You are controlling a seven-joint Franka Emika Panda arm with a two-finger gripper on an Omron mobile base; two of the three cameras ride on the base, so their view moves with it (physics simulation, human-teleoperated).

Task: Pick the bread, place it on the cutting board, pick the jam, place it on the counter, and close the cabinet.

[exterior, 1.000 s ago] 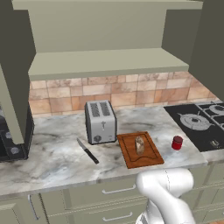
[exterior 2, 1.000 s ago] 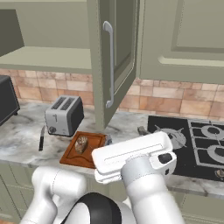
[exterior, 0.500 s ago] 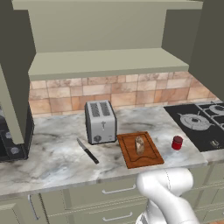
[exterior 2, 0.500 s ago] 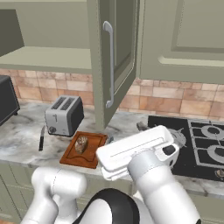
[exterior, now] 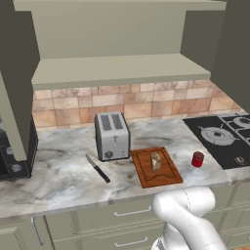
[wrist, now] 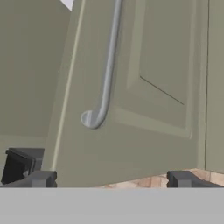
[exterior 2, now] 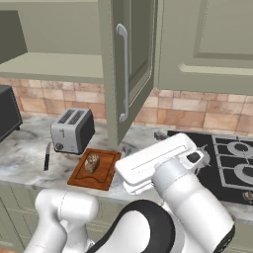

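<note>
I take the toaster [exterior: 112, 135] as my landmark. The bread [exterior: 156, 161] lies on the cutting board [exterior: 146, 171], which sits on the tabletop [exterior: 58, 178] just to the stove side of the toaster and a little nearer me. The jam [exterior: 197, 159] stands on the tabletop beyond the board, further from the toaster, near the edge of the black stovetop [exterior: 222, 141]. A knife [exterior: 97, 168] lies in front of the toaster on its other side. So I judge that only the closing of the cabinet [exterior 2: 129, 69] is left.

My tool [wrist: 109, 179] is spread wide and holds nothing; in the hand view its two tips frame the lower part of the open door, with the silver handle [wrist: 105, 74] above and between them. That door hangs above the board, up and to the stove side of the toaster, swung out toward me.

The risks, as I see them: if I push near the hinge edge, the door may hardly move. If the spread tips catch the handle's curved foot, the tool could snag and drag the door instead of shutting it. The second door, at the far side of the toaster, also stands open, so one push will not finish the job. A low elbow sweep could also knock the jam.
</note>
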